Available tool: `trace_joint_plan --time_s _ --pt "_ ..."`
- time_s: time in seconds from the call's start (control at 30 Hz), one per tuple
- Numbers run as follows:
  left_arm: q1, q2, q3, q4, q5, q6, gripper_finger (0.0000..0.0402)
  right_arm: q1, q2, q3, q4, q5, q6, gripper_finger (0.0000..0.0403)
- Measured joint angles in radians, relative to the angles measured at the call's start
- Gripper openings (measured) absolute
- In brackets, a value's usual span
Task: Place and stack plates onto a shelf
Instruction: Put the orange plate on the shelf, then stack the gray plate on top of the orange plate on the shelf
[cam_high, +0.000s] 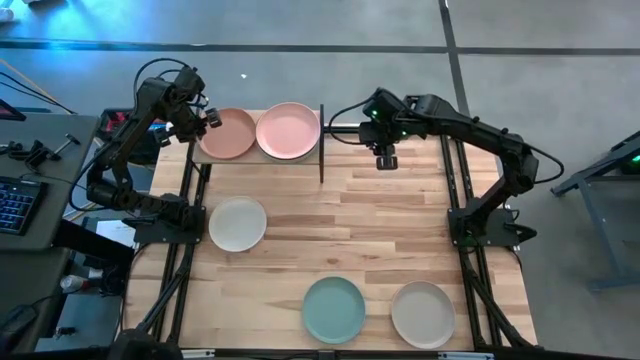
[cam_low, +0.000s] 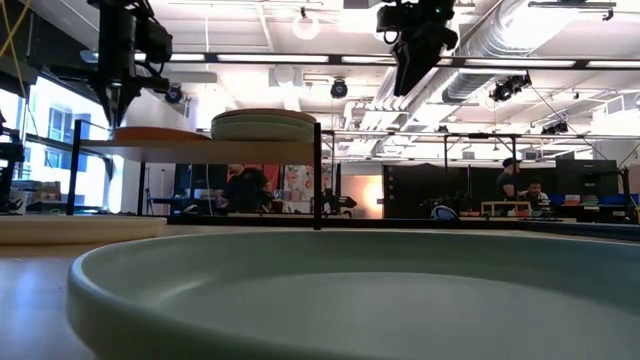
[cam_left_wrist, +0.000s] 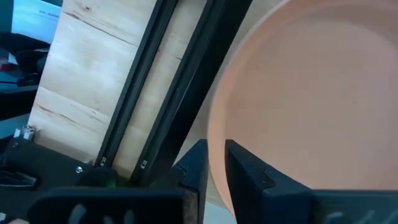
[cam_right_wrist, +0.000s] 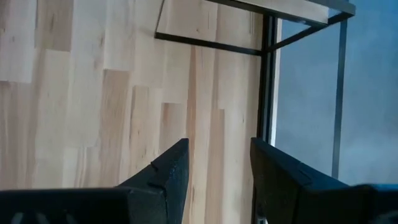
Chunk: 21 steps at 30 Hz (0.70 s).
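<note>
In the low view, the nearest plate (cam_low: 330, 295) fills the foreground, is blurred, and is cut off by the bottom and right edges. It hides most of the tabletop (cam_low: 30, 300) behind it. In the left wrist view, the salmon plate (cam_left_wrist: 311, 93) is cut off by the top and right edges. The left pincer (cam_left_wrist: 216, 165) straddles its rim; contact cannot be determined. People (cam_low: 515, 180) in the room beyond are too small to describe.

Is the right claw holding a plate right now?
No, the right claw stands open and empty in the right wrist view, with only bare tabletop between its fingers.
</note>
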Motion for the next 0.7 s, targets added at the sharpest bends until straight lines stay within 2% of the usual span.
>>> trace_joint_plan --time_s 0.23,0.43,0.6,0.7 --pt "0.001 0.0 0.0 0.001 0.003 -0.011 0.0059 -0.025 0.0 0.0 0.0 -0.004 0.0 0.0147" --pt "-0.008 -0.014 0.0 0.002 0.14 0.056 0.0054 -0.035 0.0 0.0 -0.005 -0.022 0.001 0.0147" --pt "-0.082 -0.064 0.0 0.001 0.177 0.066 0.0051 -0.035 0.0 0.0 -0.022 -0.032 0.046 0.0147" --pt "-0.142 -0.101 0.0 0.001 0.176 0.068 0.0051 -0.026 0.0 0.0 -0.03 -0.093 0.125 0.0147"
